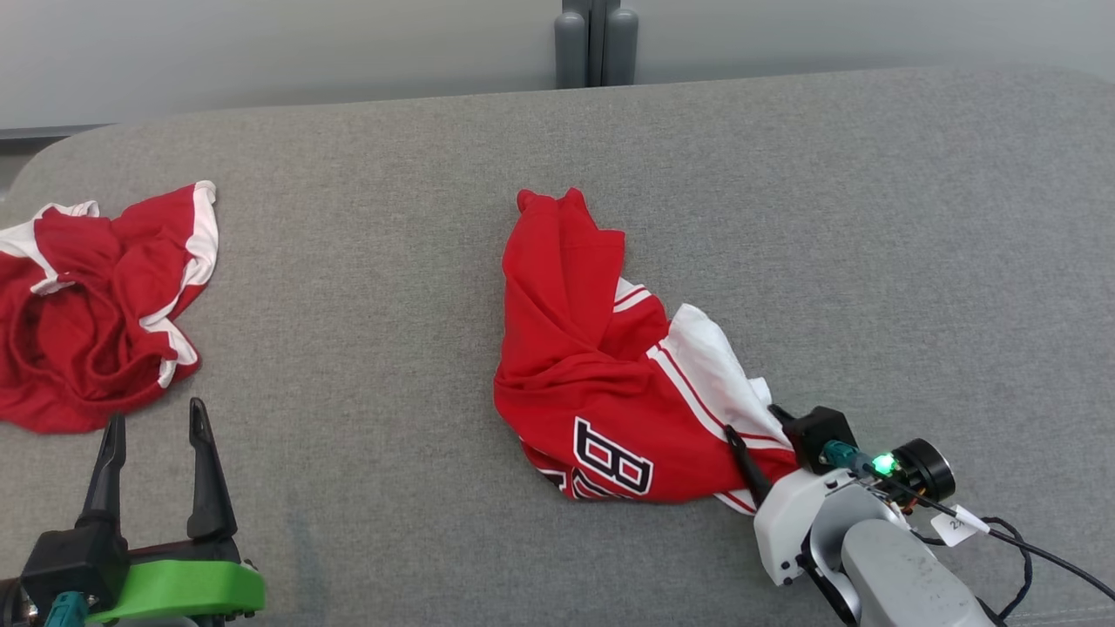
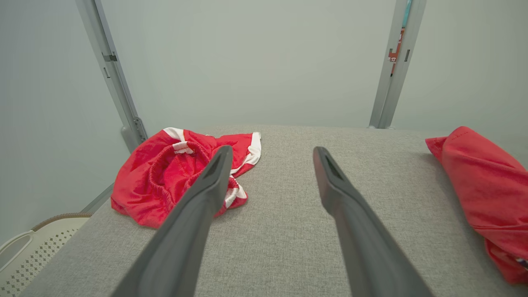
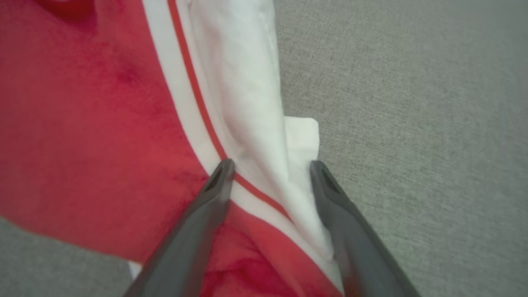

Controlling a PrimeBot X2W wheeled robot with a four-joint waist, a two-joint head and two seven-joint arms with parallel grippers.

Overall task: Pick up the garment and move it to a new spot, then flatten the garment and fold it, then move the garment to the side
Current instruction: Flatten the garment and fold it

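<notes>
The garment [image 1: 592, 383], a crumpled red jersey with white side panels and a black-and-white number, lies in the middle of the grey padded table [image 1: 392, 174]. My right gripper [image 1: 751, 421] is at its lower right corner. In the right wrist view its fingers stand apart on either side of a white-and-red-striped fold of the garment [image 3: 103, 123], right gripper [image 3: 271, 165] pressed into the cloth. My left gripper [image 1: 157, 414] is open and holds nothing, low at the left. It points across bare table [image 2: 288, 231], left gripper [image 2: 273, 149], with the garment's [image 2: 482, 189] edge at the right.
A second red piece with white trim, shorts with an elastic waist [image 1: 96, 305] [image 2: 177, 177], lies bunched at the table's left end. A pale perforated basket [image 2: 33, 251] stands below the left edge. Grey posts [image 1: 597, 43] rise behind the table's far edge.
</notes>
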